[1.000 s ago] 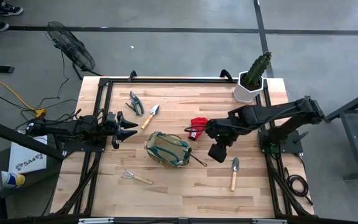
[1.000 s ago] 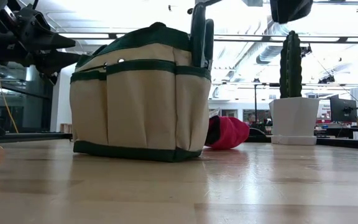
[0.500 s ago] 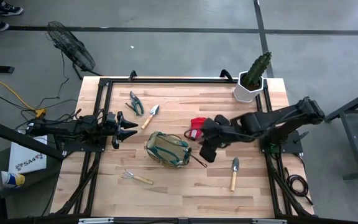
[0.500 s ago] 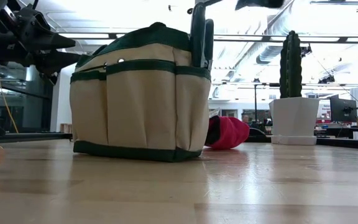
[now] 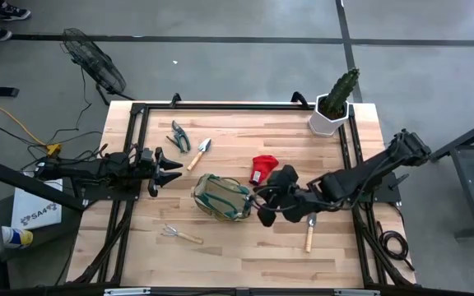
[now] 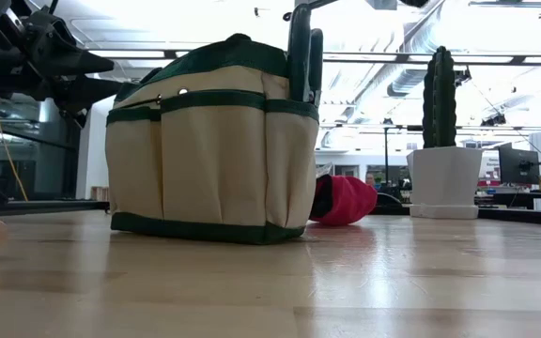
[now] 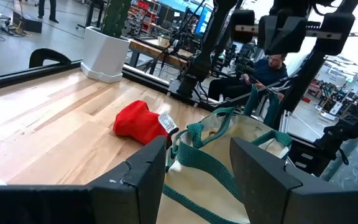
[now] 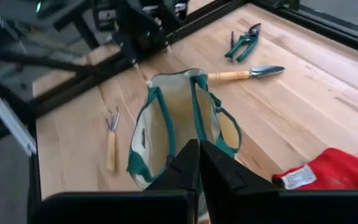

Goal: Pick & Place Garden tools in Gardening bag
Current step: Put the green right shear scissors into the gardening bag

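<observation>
My right fingers [image 8: 197,163] are clenched flat together with nothing between them, hanging above the worktop [image 5: 245,247] just off the bag's [image 5: 221,197] three o'clock edge; shut like this they make one narrow wedge, and I cannot tell from here whether that is for nudging something or only for travelling. The bag sits near the worktop's centre, mouth up and handles at the rim, so the opening is free to drop tools in. From table height the bag's own dark green handles show upright at its rim. The red glove [image 5: 262,168] lies at the bag's two o'clock, just beside my right arm. One trowel [image 5: 309,229] lies at four o'clock, handle toward the near edge, within reach of the right side. The rake [image 5: 179,235] lies at seven o'clock. The second trowel [image 5: 199,154] and the shears [image 5: 178,136] lie at eleven o'clock, nearer my left. My left fingers [image 5: 169,170] stand released and empty at the bag's nine o'clock, pointed at it, waiting. I judge most tools are not yet bagged.
</observation>
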Controlling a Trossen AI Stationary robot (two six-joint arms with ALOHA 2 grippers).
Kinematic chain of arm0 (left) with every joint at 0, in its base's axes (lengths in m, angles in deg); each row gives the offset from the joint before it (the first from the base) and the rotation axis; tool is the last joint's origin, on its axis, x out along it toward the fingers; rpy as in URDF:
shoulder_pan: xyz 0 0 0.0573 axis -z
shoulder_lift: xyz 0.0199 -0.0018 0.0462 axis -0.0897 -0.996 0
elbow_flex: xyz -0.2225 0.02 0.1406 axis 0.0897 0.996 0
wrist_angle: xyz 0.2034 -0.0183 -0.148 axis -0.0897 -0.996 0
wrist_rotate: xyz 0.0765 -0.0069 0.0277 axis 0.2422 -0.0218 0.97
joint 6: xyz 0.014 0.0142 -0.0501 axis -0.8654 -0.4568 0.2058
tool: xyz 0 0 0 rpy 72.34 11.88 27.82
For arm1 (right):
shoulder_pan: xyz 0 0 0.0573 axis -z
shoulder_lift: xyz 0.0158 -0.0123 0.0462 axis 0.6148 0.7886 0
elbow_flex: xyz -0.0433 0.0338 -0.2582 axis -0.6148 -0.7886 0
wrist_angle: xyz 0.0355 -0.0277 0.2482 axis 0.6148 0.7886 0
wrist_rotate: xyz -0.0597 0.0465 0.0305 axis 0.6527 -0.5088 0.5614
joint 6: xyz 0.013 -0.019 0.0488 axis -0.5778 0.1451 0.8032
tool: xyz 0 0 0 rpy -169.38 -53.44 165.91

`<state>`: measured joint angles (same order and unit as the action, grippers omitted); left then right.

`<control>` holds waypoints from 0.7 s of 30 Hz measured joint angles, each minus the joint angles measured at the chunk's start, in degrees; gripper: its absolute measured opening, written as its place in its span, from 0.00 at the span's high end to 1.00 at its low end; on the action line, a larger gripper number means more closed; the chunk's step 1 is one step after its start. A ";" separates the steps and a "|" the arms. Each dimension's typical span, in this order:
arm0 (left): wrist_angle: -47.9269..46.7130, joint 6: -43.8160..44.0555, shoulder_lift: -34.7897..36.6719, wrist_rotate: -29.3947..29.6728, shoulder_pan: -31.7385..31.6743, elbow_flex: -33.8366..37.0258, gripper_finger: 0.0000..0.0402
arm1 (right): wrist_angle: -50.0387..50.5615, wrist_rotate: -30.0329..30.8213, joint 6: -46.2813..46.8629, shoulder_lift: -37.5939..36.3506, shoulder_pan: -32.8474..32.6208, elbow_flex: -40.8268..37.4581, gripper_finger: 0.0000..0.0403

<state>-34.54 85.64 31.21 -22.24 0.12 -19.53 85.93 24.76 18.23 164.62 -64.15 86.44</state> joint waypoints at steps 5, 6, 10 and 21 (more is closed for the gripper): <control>0.00 0.00 -0.02 0.00 0.00 0.00 0.57 | -1.99 2.71 2.89 0.02 -0.58 -2.23 0.99; 0.00 0.00 0.00 -0.01 0.01 0.00 0.57 | -2.13 2.65 2.87 0.02 -0.56 -2.51 0.99; 0.00 0.00 0.00 0.00 0.01 0.02 0.57 | -4.97 1.59 2.49 0.02 -0.54 -4.16 0.99; 0.00 0.02 0.00 -0.02 0.01 0.00 0.57 | -13.97 -1.79 0.90 3.73 -0.71 -5.97 0.99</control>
<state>-34.54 85.67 31.21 -22.27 0.13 -19.54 71.96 22.97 19.13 168.35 -64.86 80.47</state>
